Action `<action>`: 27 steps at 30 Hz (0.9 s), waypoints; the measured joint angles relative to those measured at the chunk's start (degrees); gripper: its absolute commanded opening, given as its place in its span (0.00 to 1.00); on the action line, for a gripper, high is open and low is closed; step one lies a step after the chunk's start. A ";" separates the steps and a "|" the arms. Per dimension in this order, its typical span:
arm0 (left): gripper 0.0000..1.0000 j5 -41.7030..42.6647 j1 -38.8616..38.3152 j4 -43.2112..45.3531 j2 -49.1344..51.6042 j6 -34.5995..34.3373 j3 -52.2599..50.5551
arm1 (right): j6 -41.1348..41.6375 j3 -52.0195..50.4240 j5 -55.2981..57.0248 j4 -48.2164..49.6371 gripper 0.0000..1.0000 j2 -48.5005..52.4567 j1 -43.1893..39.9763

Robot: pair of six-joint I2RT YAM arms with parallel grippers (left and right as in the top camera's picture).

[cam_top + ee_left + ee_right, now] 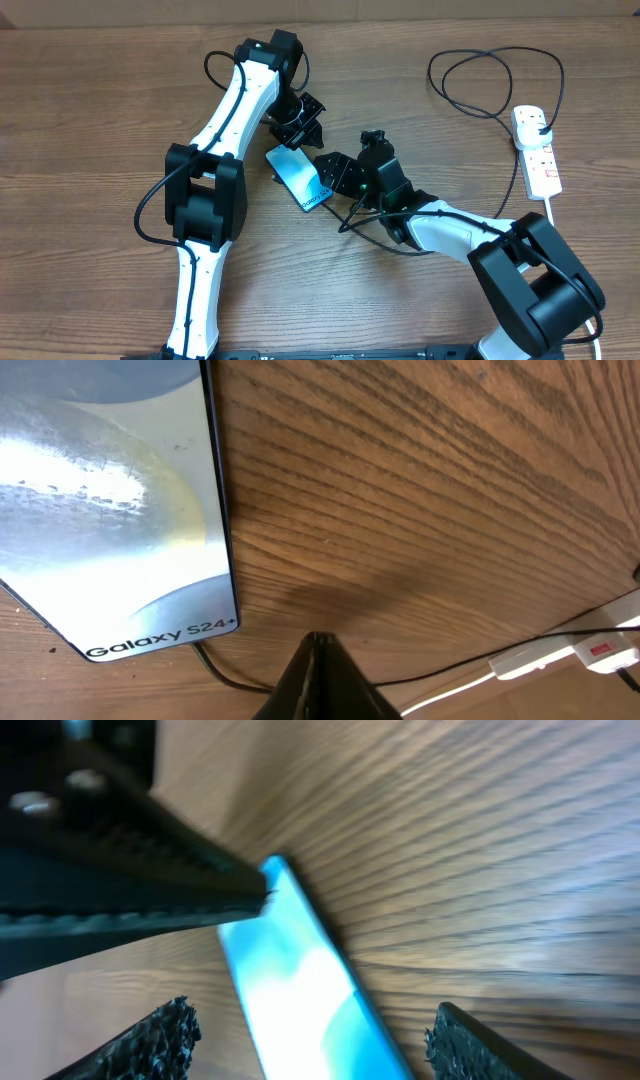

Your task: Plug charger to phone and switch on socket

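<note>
Left pincer (pixel 318 647): clenched, both fingers pressed flat together into one dark wedge; nothing to be seen between them
Left pincer, contact: in the right wrist view, tip right at the far corner of the phone (pixel 298 176); touching or just short of it, cannot tell
Left pincer, place: at 12 o'clock of the phone, seen from overhead
Right pincer (pixel 312 1015): released, jaws well apart, one ridged finger (pixel 150 1040) on each side of the phone, wood showing between each finger and the phone's edge
Right pincer, place: at 3 o'clock of the phone, seen from overhead
Phone: lying flat near the middle of the table (pixel 100 100), screen up, black lettering at its 5 o'clock end
Charger (pixel 431 72): looped at 2 o'clock of the table, white plug seated in the 12 o'clock end of the socket (pixel 537 150); thin black cable also passing just beside the phone's lettered end; joined to the phone or not, cannot tell
Socket: at 3 o'clock of the table, well apart from both pincers, white cord (pixel 552 205) leaving toward 6 o'clock
Count: two arms, two pincers, one phone, one charger, one socket, one white cord
</note>
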 measured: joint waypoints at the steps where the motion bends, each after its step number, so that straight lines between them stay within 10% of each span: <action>1: 0.04 -0.02 0.02 0.00 0.00 0.02 0.00 | -0.02 0.00 -0.11 -0.02 0.88 0.17 -0.46; 5: 0.08 -0.11 0.63 -0.07 0.00 1.40 0.00 | -0.59 0.17 -1.90 -1.38 1.00 0.17 -2.36; 12: 0.45 -2.21 3.61 -1.68 0.00 8.11 0.02 | -4.61 0.20 -5.14 -10.40 1.00 -5.31 -6.32; 17: 0.98 -6.78 4.79 -1.90 -0.04 16.17 0.85 | -11.28 0.33 -5.57 -19.04 1.00 -16.17 -8.20; 27: 1.00 -16.98 2.08 -8.74 -5.09 21.42 2.97 | -19.10 0.50 -3.58 -30.91 1.00 -28.94 -8.24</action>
